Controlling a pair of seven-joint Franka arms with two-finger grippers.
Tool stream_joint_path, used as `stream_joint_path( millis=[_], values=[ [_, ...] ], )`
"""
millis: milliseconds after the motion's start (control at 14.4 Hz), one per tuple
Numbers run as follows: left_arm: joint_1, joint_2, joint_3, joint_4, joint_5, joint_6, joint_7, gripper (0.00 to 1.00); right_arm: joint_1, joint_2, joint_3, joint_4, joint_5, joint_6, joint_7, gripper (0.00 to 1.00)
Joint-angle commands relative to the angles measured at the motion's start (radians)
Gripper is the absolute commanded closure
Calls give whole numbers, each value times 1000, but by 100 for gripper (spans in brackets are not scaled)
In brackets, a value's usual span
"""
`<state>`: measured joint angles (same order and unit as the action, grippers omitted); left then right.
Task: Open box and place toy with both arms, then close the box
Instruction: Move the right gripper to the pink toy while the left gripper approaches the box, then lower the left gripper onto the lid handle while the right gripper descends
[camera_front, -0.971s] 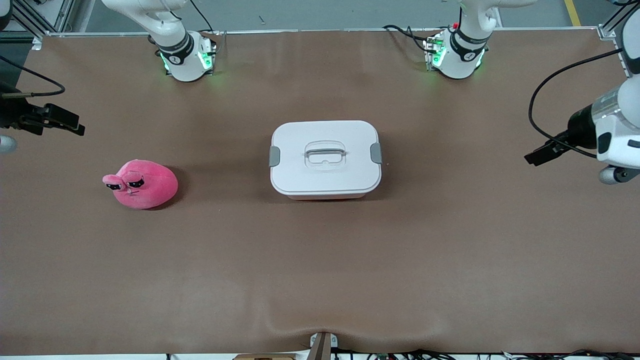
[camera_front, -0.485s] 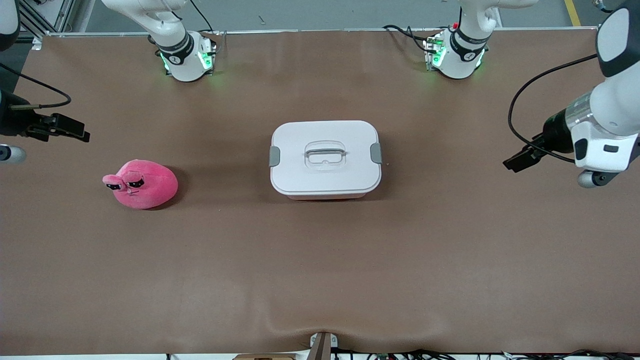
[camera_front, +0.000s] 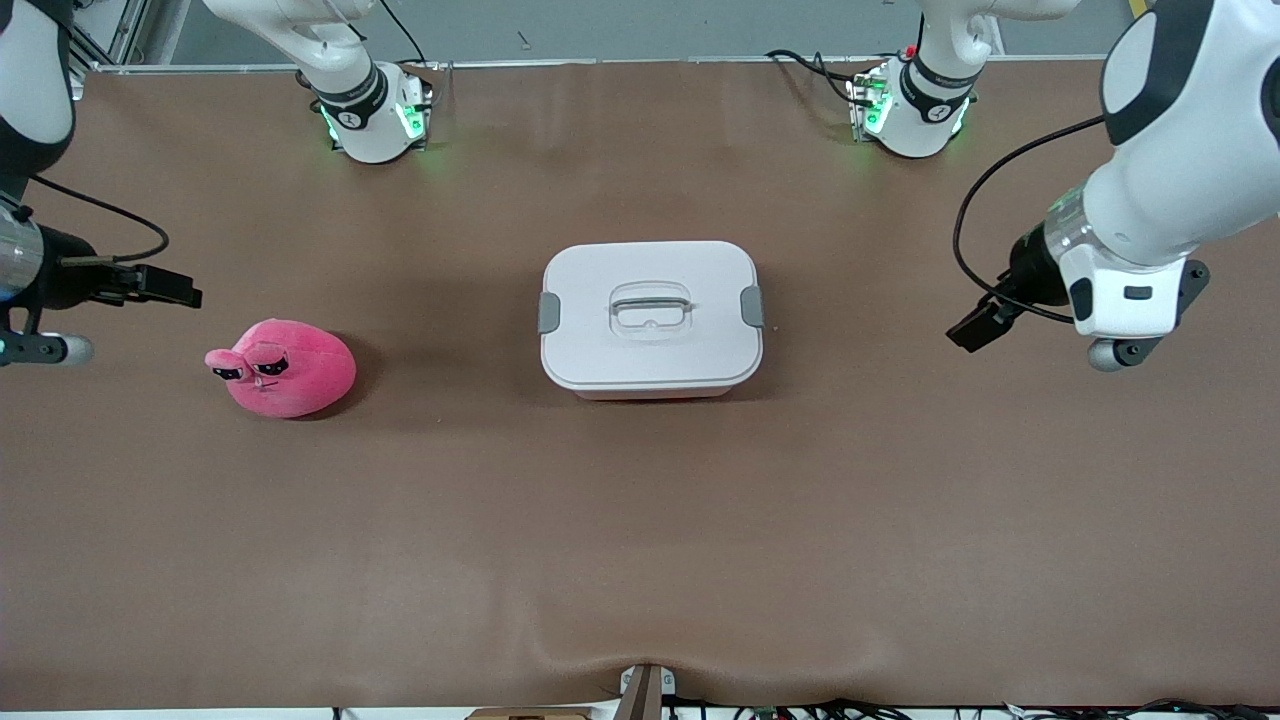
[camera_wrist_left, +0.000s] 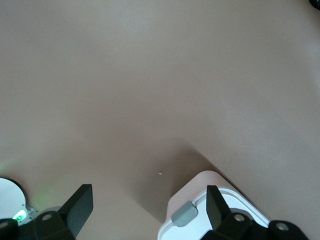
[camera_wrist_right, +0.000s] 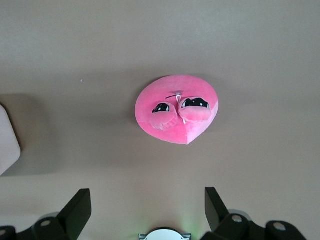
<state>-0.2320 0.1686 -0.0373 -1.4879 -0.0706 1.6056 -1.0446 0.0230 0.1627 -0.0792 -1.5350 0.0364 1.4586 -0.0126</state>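
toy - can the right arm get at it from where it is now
Probably yes. The right gripper is open over bare table just off the toy, which sits alone with nothing on or against it.

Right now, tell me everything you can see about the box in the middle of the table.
The box is a rounded-rectangular tub, sitting flat mid-table, with a white plastic-looking lid closed on it. A grey clip sits on the end toward the right arm, another grey clip on the end toward the left arm, and a recessed handle lies in the centre. Nothing touches it but the table.

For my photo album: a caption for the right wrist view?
Open right gripper above the pink toy on the table.
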Motion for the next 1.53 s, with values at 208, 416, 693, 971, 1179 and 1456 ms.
stream_joint_path(
  millis=[208, 416, 693, 971, 1179, 1456],
  values=[
    [-43, 46, 2, 26, -63, 36, -124, 0, 46, 132, 4, 32, -16, 136, -3, 0],
    [-70, 54, 4, 24, -72, 54, -181, 0, 52, 149, 6, 35, -56, 167, -3, 0],
    [-118, 71, 4, 24, -68, 63, -270, 0, 78, 169, 6, -3, -87, 210, -12, 0],
    [-170, 78, 4, 24, -63, 102, -383, 0, 75, 51, 7, -221, -87, 362, -73, 0],
    [-211, 92, 4, 24, -60, 120, -465, 0, 72, -44, 6, -384, -90, 468, -127, 0],
    [-263, 127, 5, 24, -57, 166, -641, 0, 57, -49, 2, -460, -90, 512, -228, 0]
  ],
)
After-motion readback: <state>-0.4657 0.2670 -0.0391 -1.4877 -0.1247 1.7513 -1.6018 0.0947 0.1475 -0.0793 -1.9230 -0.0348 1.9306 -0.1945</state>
